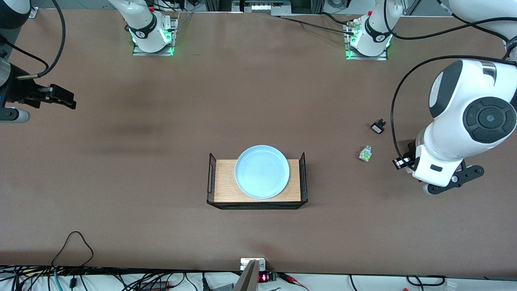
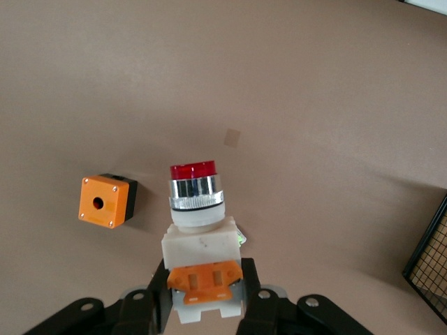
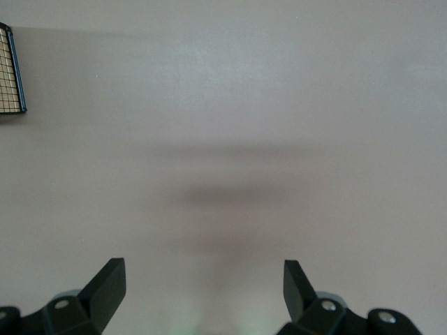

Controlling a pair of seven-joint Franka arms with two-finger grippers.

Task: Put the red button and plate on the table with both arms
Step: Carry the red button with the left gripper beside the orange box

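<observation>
Your red button (image 2: 198, 230), white body with orange block and dark red cap, sits clamped in the left hand (image 2: 206, 296), up over the desk (image 1: 121, 161) near the left arm's end. The round pale-blue plate (image 1: 262, 171) lies on the small wooden tray with black wire ends (image 1: 226, 186), mid-desk toward the front edge. An orange box with a hole (image 2: 106, 200) rests below the button. Your right hand (image 3: 204, 286) waits with fingers spread, holding nothing, over bare desk at the right arm's end.

Tray's wire ends (image 1: 211, 178) flank plate (image 1: 262, 171); approach from above open.
</observation>
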